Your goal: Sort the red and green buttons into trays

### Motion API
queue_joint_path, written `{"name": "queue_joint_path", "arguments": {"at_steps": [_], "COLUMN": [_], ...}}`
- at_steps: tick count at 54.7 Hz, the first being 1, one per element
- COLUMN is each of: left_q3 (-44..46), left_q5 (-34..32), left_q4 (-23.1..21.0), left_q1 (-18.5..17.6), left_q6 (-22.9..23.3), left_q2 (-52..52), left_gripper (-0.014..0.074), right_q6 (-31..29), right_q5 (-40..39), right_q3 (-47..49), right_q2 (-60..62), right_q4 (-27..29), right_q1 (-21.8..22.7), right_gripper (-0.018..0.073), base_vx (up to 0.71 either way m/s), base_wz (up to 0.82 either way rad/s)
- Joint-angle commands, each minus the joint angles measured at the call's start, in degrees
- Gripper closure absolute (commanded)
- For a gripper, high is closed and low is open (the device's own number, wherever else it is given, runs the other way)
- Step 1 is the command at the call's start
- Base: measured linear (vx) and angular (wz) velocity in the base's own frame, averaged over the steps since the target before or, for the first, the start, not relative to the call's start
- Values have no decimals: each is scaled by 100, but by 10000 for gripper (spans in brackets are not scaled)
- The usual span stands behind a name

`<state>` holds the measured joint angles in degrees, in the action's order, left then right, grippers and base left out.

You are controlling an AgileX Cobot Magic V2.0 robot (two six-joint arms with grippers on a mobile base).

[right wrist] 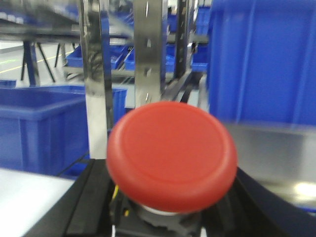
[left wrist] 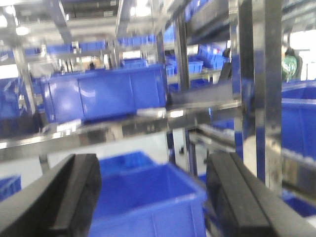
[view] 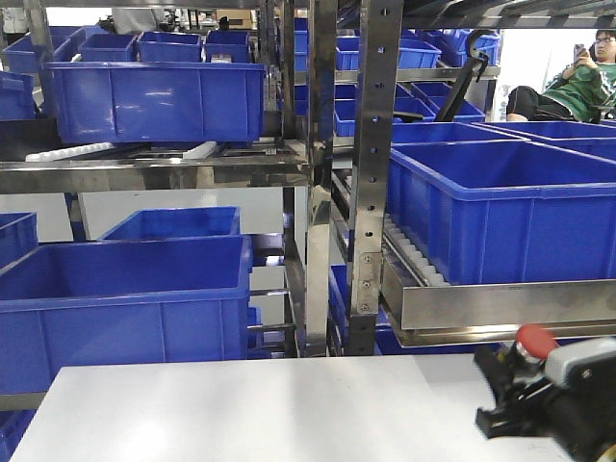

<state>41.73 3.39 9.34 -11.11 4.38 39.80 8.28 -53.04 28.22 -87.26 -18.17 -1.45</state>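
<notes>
Front view: right gripper [view: 527, 383] sits low by the right edge of the white table [view: 241, 409], carrying the red button [view: 536, 339]. No trays and no green button in frame.

Left wrist view: left gripper [left wrist: 153, 202] has its jaws wide apart with nothing between them, facing blue crates [left wrist: 108, 94] on the rack.

Right wrist view: the red cap covers the middle of the frame, black fingers [right wrist: 91, 210] clamped on its body.

My read: red is picked but not placed. Can't tell about green. Under halfway.
</notes>
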Motion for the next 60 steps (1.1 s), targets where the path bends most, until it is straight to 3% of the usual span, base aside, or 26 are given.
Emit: {"name": "queue_joint_path", "arguments": {"at_steps": [1, 7, 11, 17, 24, 31, 39, 44, 47, 54, 60], "left_q3": [212, 212, 207, 84, -733, -1985, -3535, -4058, -4149, -4114, -4114], "left_q5": [69, 585, 894, 1120, 873, -504, -3355, -5094, -5746, -6447, -7484], "left_q4": [-52, -52, -66, -397, -796, -807, -807, -807, -807, -812, -805], "left_q1": [-19, -19, -19, -19, -23, -23, -23, -23, -23, -23, -23], "left_q6": [68, 68, 62, 62, 7, 29, 250, 351, 351, 345, 345], "left_q2": [16, 16, 16, 16, 16, 193, 999, 1765, 2302, 3556, 4667], "left_gripper": [15, 15, 15, 15, 15, 19, 19, 19, 19, 19, 19], "right_q6": [25, 37, 180, 412, 567, 567, 567, 567, 567, 562, 562], "right_q5": [867, 2492, 3154, 3542, 4026, 4414, 4617, 4617, 4598, 4572, 4534], "right_q3": [219, 487, 606, 620, 620, 620, 615, 608, 608, 608, 608], "right_q2": [1154, 2318, 2923, 3629, 4328, 4722, 4762, 4757, 4695, 4678, 4678], "right_q4": [-80, -357, -394, -447, -503, -503, -503, -503, -503, -503, -508], "right_q1": [26, 26, 26, 26, 26, 26, 26, 26, 26, 26, 26], "right_gripper": [568, 568, 568, 568, 568, 568, 568, 568, 568, 568, 568], "base_vx": [0, 0, 0, 0, 0, 0, 0, 0, 0, 0, 0], "base_wz": [0, 0, 0, 0, 0, 0, 0, 0, 0, 0, 0]}}
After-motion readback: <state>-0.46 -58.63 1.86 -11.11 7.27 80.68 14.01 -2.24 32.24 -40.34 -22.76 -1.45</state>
